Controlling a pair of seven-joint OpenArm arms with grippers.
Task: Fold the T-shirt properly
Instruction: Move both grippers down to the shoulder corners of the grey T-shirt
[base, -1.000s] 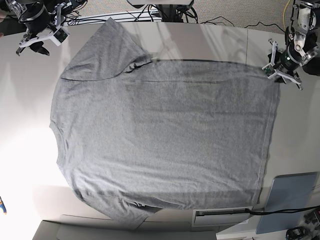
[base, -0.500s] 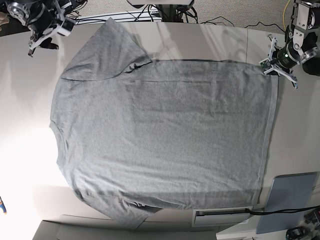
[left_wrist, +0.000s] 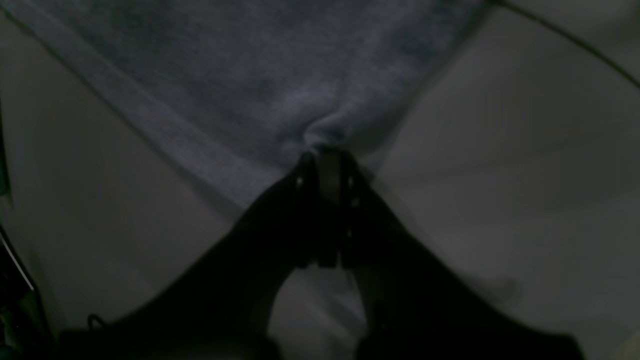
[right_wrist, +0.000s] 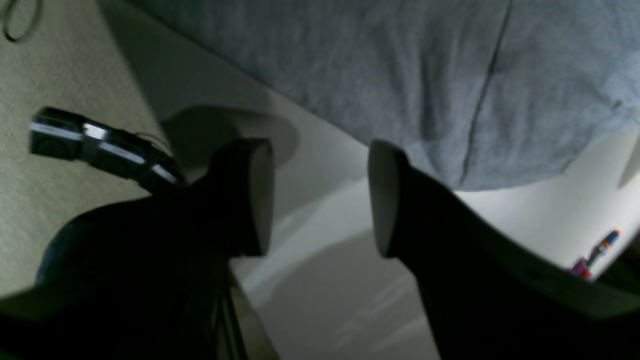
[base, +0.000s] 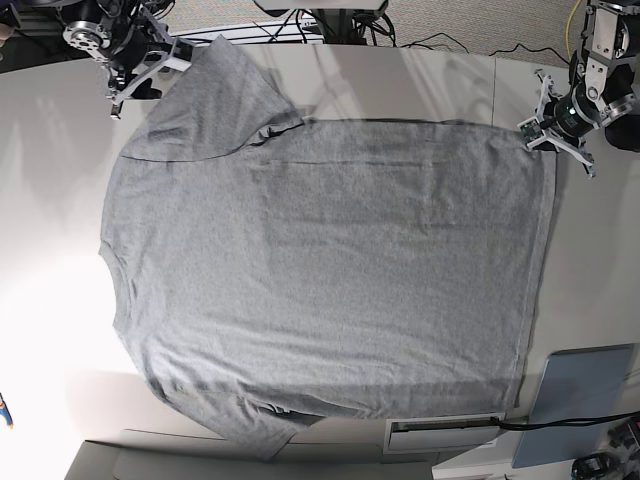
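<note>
The pale tabletop (base: 420, 85) is covered for the most part by the grey T-shirt (base: 330, 270), which is spread flat with no lettering on the side that is seen. In the base view its hem lies toward the right, its sleeves toward the left, one at the top edge and one at the bottom. A flat grey-blue board (base: 578, 400) is seen at the lower right, just beside the hem's lower corner.

The left gripper (base: 543, 133) is placed at the upper hem corner. In the left wrist view its fingers (left_wrist: 327, 175) are pressed together on a pinch of the cloth, which is bunched at their tips.

The right gripper (base: 150, 75) is held just beside the edge of the upper sleeve. In the right wrist view its fingers (right_wrist: 385, 195) are spread apart with nothing between them, above bare tabletop near the sleeve's long edge.

A small orange and blue object (right_wrist: 597, 247) lies well apart, at the tabletop's edge.
</note>
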